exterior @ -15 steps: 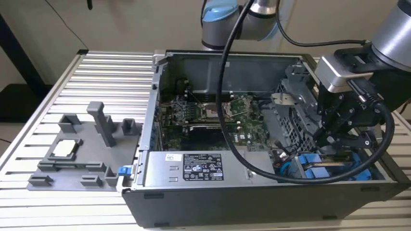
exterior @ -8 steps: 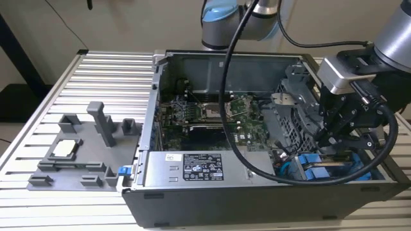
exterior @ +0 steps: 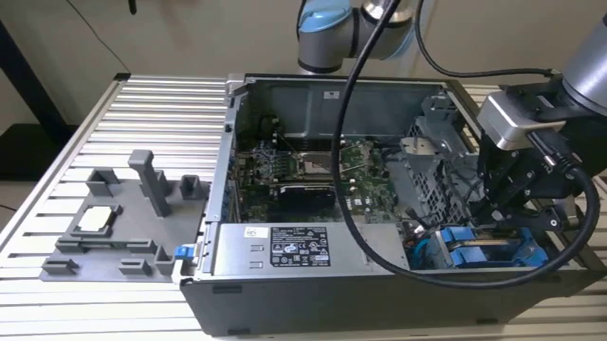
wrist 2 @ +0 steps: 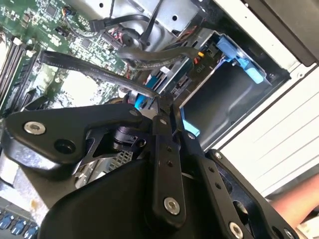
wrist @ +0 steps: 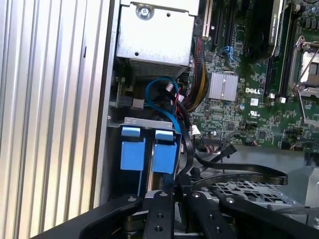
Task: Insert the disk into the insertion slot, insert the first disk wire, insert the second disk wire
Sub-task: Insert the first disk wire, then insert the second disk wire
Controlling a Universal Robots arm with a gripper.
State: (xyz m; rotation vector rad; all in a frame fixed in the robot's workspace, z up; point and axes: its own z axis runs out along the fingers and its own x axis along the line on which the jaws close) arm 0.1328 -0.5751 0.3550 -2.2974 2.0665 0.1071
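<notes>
Open computer case (exterior: 284,298) on a slatted metal table (exterior: 152,114); holds a green motherboard (exterior: 313,170), a silver power-supply box (exterior: 284,249) at the near wall, and a dark perforated drive cage (exterior: 431,177) toward the exterior view's right.
Gripper (exterior: 493,224): lowered into the case's near corner at the exterior view's right; in both wrist views the jaws sit together, pinching a black wire (wrist: 234,174) near its plug end; plug itself hidden between the fingers (wrist 2: 162,124).
Disk (wrist: 149,152): seated in the insertion slot (exterior: 479,252), blue carrier tabs showing, metal body hidden.
Grey fixture tray (exterior: 104,234): at the exterior view's left on the table, right beside the case
</notes>
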